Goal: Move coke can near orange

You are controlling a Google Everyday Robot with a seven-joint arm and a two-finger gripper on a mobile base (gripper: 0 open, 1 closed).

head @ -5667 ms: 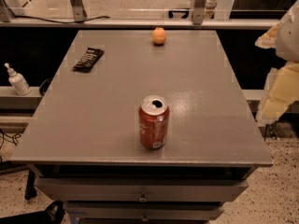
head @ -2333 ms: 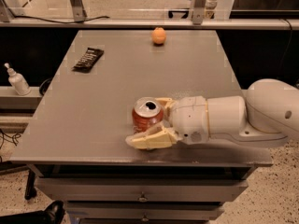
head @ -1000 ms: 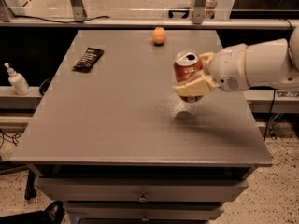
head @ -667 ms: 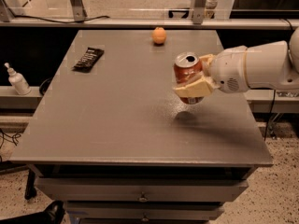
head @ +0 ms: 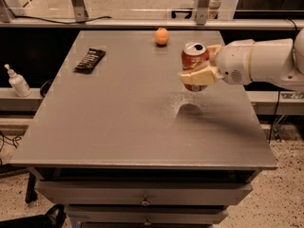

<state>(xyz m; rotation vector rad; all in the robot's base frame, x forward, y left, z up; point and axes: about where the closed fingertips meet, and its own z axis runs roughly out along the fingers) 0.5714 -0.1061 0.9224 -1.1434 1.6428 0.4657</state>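
The red coke can (head: 194, 60) with its silver top is held upright in the air above the right half of the grey table (head: 118, 127); its shadow falls on the tabletop below. My gripper (head: 202, 66) comes in from the right on a white arm and is shut on the can, one cream finger (head: 198, 75) across its front. The orange (head: 162, 36) sits on the table near the far edge, behind and to the left of the can, with a clear gap between them.
A flat black snack bar wrapper (head: 89, 60) lies at the table's far left. A white pump bottle (head: 18, 81) stands on a ledge left of the table. Metal frame posts (head: 203, 4) rise behind the far edge. Drawers (head: 142, 198) sit under the tabletop.
The gripper closed on the can at the table's front, lifted it and carried it back and right toward the orange. Over the last second it has kept moving.
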